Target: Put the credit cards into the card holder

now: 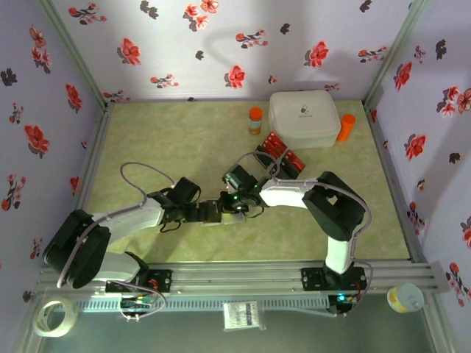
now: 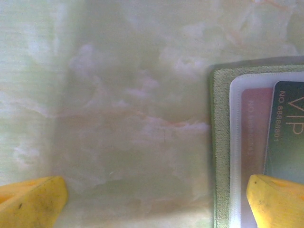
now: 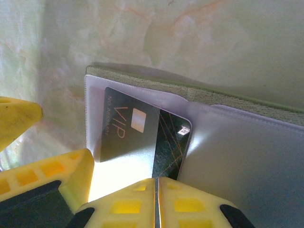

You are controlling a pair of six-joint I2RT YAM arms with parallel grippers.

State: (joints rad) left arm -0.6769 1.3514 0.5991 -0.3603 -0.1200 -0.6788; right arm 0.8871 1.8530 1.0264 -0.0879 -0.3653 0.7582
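At the middle of the top view, my left gripper (image 1: 215, 212) and my right gripper (image 1: 239, 201) sat tip to tip, too crowded there to read. Up and to the right lay the loose credit cards (image 1: 281, 152), red and black. They were just beside a white box (image 1: 303, 118) flanked by orange-capped bottles (image 1: 255, 120).

The left wrist view gave what the top could not. My left fingers (image 2: 31, 199) stood wide apart, holding nothing, the right-hand one over the lower part of the card holder (image 2: 220, 142) at the frame's right edge. Under its clear sleeve (image 2: 236, 142) showed a red card (image 2: 256, 123). To the right of that was a black card (image 2: 287, 128), its long side and its lettering running up and down the frame.

The right wrist view showed the grip: at bottom centre my right jaws were pinched shut on the black card's near edge. The card's left half lay under the sleeve and its right half was bare. The olive holder lay open on the table (image 3: 213, 42), stretching from upper left to right.
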